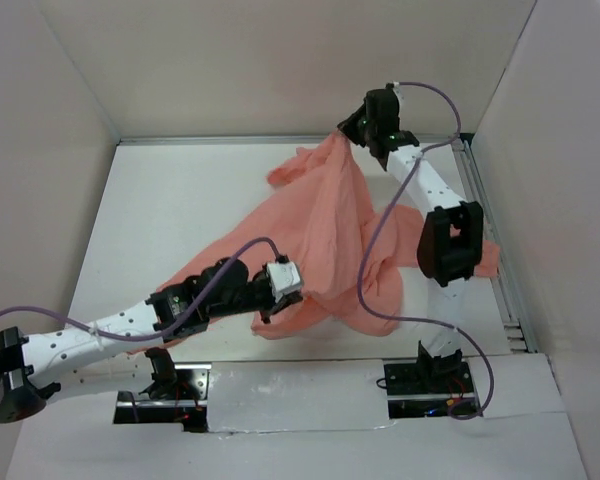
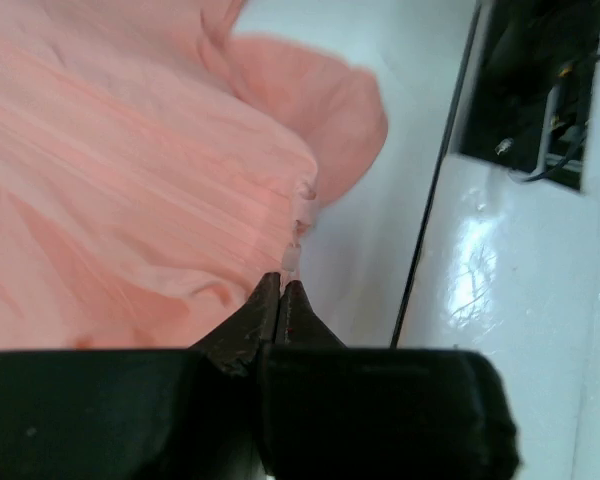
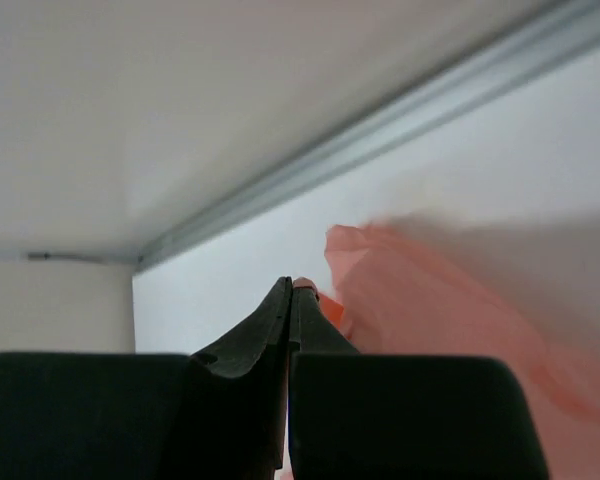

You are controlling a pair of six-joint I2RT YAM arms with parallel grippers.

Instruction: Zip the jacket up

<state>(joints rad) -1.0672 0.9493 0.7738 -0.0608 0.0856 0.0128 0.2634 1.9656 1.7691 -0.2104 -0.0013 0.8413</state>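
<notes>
Stretching taut, jacket [image 1: 330, 225] spans the middle of the table [image 1: 150, 220]: right gripper [image 3: 290, 287] clamped on fabric near table's far edge, left gripper [image 2: 282, 283] clamped on its front edge toward table's near edge. Risk: more tension pulls thin fabric out of either pinch.

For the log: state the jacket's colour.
Plain salmon pink; the jacket shows best in the top external view.

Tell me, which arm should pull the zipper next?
Probably the left: left fingers pinch the jacket's near edge at what looks like zipper; right fingers only hold the far end up.
</notes>
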